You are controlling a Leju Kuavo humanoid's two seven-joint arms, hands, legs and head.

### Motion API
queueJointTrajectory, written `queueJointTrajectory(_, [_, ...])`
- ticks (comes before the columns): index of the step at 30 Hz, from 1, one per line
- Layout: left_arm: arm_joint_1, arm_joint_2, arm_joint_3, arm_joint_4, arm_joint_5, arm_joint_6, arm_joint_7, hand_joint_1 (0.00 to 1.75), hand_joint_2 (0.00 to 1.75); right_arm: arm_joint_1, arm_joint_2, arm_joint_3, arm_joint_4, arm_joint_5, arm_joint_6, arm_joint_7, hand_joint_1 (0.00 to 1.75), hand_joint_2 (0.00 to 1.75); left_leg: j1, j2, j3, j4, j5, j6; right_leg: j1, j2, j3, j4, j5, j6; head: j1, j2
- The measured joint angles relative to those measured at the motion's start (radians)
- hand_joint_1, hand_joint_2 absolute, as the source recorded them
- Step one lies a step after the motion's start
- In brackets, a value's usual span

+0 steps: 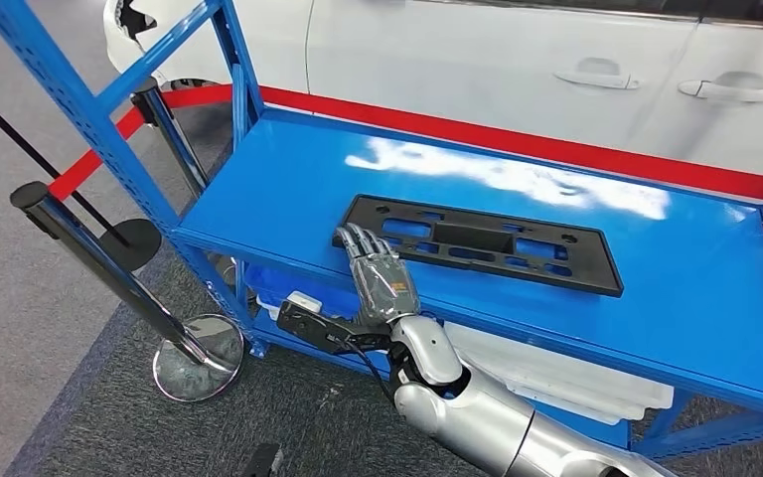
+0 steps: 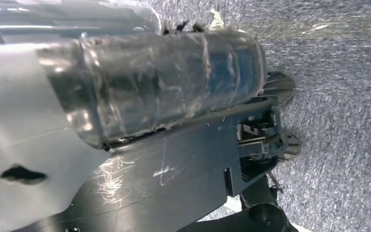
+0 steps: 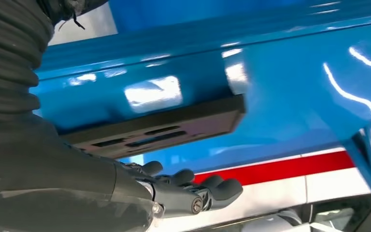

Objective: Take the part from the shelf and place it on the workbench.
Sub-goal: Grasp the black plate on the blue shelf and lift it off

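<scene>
— what sits at the far left of the head view?
— two black stanchion posts, the nearer one (image 1: pixel 109 268) leaning over a chrome base (image 1: pixel 199 370) on grey carpet (image 1: pixel 20 298), with a red belt (image 1: pixel 89 164) running behind the blue frame upright (image 1: pixel 89 119).

— and moving right?
— the blue shelf (image 1: pixel 715 288), its top deck glossy and catching glare. the black part (image 1: pixel 482 243), a flat rectangular panel with slots cut through it, lies flat on that deck, near the front edge and left of centre.

— where is the robot's hand?
— the right hand (image 1: pixel 382 278) reaches up from below on its silver arm and rests over the shelf's front edge, fingers (image 1: pixel 358 241) stretched out nearly straight and a little apart, their tips above the near left corner of the part. it grips nothing. the right wrist view shows the same fingers (image 3: pixel 212 188) extended beside the panel (image 3: pixel 159 130), not wrapped around it.

— the left hand?
— the left wrist view looks down at carpet and dark robot parts; whether the left hand is spread or curled cannot be told.

— further right?
— white trays (image 1: pixel 556 373) lie on the lower deck, and a white car (image 1: pixel 556 70) with two door handles stands behind the shelf, beyond the red belt.
</scene>
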Motion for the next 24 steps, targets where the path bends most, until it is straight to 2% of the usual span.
queueJointTrajectory(2, [-0.001, 0.000, -0.002, 0.000, -0.001, 0.000, -0.011, 0.00, 0.00, -0.001, 0.006, 0.000, 0.016, -0.003, 0.003, 0.006, 0.00, 1.75, 0.003, 0.002, -0.015, 0.038, -0.027, -0.008, -0.004, -0.001, 0.005, -0.005, 0.001, -0.009, -0.002, 0.000])
queueJointTrajectory(3, [-0.001, 0.000, -0.004, 0.000, -0.002, 0.000, -0.018, 0.00, 0.00, -0.002, 0.010, 0.000, 0.024, -0.011, 0.009, 0.007, 0.00, 1.75, 0.004, 0.003, -0.037, 0.085, -0.052, -0.013, -0.005, -0.002, 0.008, -0.007, 0.001, -0.012, -0.003, 0.000])
queueJointTrajectory(5, [-0.001, 0.000, -0.006, 0.000, -0.004, -0.001, -0.028, 0.00, 0.00, -0.002, 0.016, 0.000, 0.050, -0.051, 0.039, -0.005, 0.00, 1.75, 0.005, 0.004, -0.102, 0.217, -0.105, -0.020, -0.003, -0.004, 0.009, -0.007, 0.000, -0.016, -0.006, 0.000])
queueJointTrajectory(6, [-0.001, 0.000, -0.007, 0.000, -0.006, -0.001, -0.031, 0.00, 0.00, -0.002, 0.018, 0.000, 0.064, -0.081, 0.059, -0.016, 0.00, 1.75, 0.005, 0.004, -0.126, 0.263, -0.115, -0.021, -0.001, -0.004, 0.010, -0.007, -0.001, -0.018, -0.006, 0.000])
queueJointTrajectory(7, [-0.001, 0.000, -0.008, 0.000, -0.007, -0.002, -0.033, 0.00, 0.00, -0.001, 0.021, 0.000, 0.081, -0.114, 0.076, -0.028, 0.00, 1.75, 0.005, 0.004, -0.135, 0.275, -0.106, -0.019, 0.001, -0.004, 0.012, -0.007, -0.002, -0.019, -0.006, 0.000])
queueJointTrajectory(8, [-0.001, 0.000, -0.009, 0.000, -0.009, -0.003, -0.033, 0.00, 0.00, -0.001, 0.024, 0.000, 0.096, -0.142, 0.088, -0.039, 0.00, 1.75, 0.005, 0.004, -0.125, 0.247, -0.080, -0.016, 0.002, -0.003, 0.014, -0.007, -0.003, -0.020, -0.006, 0.000])
queueJointTrajectory(10, [-0.001, 0.001, -0.012, 0.000, -0.009, -0.005, -0.033, 0.00, 0.00, -0.004, 0.031, 0.000, 0.126, -0.179, 0.098, -0.053, 0.00, 1.75, 0.002, 0.004, -0.064, 0.115, -0.011, -0.006, 0.003, -0.001, 0.019, -0.008, -0.006, -0.021, -0.005, 0.000])
queueJointTrajectory(11, [-0.001, 0.001, -0.014, 0.000, -0.010, -0.006, -0.033, 0.00, 0.00, -0.008, 0.034, 0.000, 0.140, -0.189, 0.099, -0.055, 0.00, 1.75, -0.001, 0.004, -0.035, 0.055, 0.009, -0.002, 0.004, 0.000, 0.020, -0.008, -0.007, -0.019, -0.005, 0.000])
queueJointTrajectory(12, [-0.001, 0.002, -0.015, 0.000, -0.010, -0.006, -0.033, 0.00, 0.00, -0.011, 0.037, 0.000, 0.156, -0.199, 0.099, -0.059, 0.00, 1.75, -0.005, 0.003, -0.016, 0.016, 0.018, 0.001, 0.005, 0.001, 0.019, -0.009, -0.006, -0.017, -0.005, 0.000])
queueJointTrajectory(15, [0.001, 0.003, -0.019, 0.000, -0.011, -0.008, -0.037, 0.00, 0.00, -0.020, 0.039, 0.000, 0.196, -0.236, 0.101, -0.065, 0.00, 1.75, -0.008, 0.001, -0.004, -0.014, 0.018, 0.009, 0.005, 0.001, 0.018, -0.016, -0.005, -0.003, -0.004, 0.000])
queueJointTrajectory(17, [0.002, 0.003, -0.021, 0.000, -0.014, -0.011, -0.043, 0.00, 0.00, -0.028, 0.039, 0.000, 0.218, -0.250, 0.102, -0.063, 0.00, 1.75, -0.004, 0.003, 0.004, -0.028, 0.024, 0.019, 0.006, 0.000, 0.008, 0.008, -0.024, 0.006, -0.003, 0.000])
queueJointTrajectory(18, [0.001, 0.003, -0.022, 0.000, -0.016, -0.013, -0.045, 0.00, 0.00, -0.034, 0.039, 0.000, 0.230, -0.254, 0.101, -0.060, 0.00, 1.75, -0.002, 0.004, 0.007, -0.033, 0.027, 0.023, 0.007, -0.001, -0.011, 0.049, -0.048, 0.008, -0.003, 0.000])
queueJointTrajectory(20, [0.000, 0.003, -0.023, 0.000, -0.020, -0.018, -0.049, 0.00, 0.00, -0.044, 0.035, 0.000, 0.256, -0.256, 0.098, -0.048, 0.00, 1.75, -0.003, 0.007, 0.008, -0.033, 0.026, 0.029, 0.007, -0.002, -0.073, 0.178, -0.105, 0.011, -0.002, 0.000])
queueJointTrajectory(21, [0.000, 0.003, -0.024, 0.000, -0.022, -0.020, -0.049, 0.00, 0.00, -0.048, 0.031, 0.000, 0.269, -0.259, 0.097, -0.041, 0.00, 1.75, -0.004, 0.007, 0.009, -0.032, 0.025, 0.030, 0.007, -0.002, -0.101, 0.233, -0.121, 0.013, -0.002, 0.000])
queueJointTrajectory(22, [0.001, 0.003, -0.025, 0.000, -0.023, -0.022, -0.050, 0.00, 0.00, -0.051, 0.026, 0.000, 0.281, -0.263, 0.095, -0.033, 0.00, 1.75, -0.003, 0.007, 0.009, -0.031, 0.023, 0.031, 0.006, -0.002, -0.116, 0.258, -0.120, 0.014, -0.002, 0.000])
queueJointTrajectory(23, [0.002, 0.003, -0.027, 0.000, -0.025, -0.023, -0.049, 0.00, 0.00, -0.054, 0.020, 0.000, 0.292, -0.269, 0.095, -0.028, 0.00, 1.75, -0.003, 0.006, 0.009, -0.028, 0.022, 0.031, 0.005, -0.002, -0.112, 0.242, -0.099, 0.015, -0.002, 0.000])
queueJointTrajectory(24, [0.002, 0.002, -0.028, 0.000, -0.026, -0.024, -0.048, 0.00, 0.00, -0.060, 0.013, -0.001, 0.302, -0.274, 0.092, -0.022, 0.00, 1.75, -0.002, 0.006, 0.009, -0.024, 0.019, 0.030, 0.003, -0.003, -0.088, 0.189, -0.064, 0.015, -0.002, 0.000])
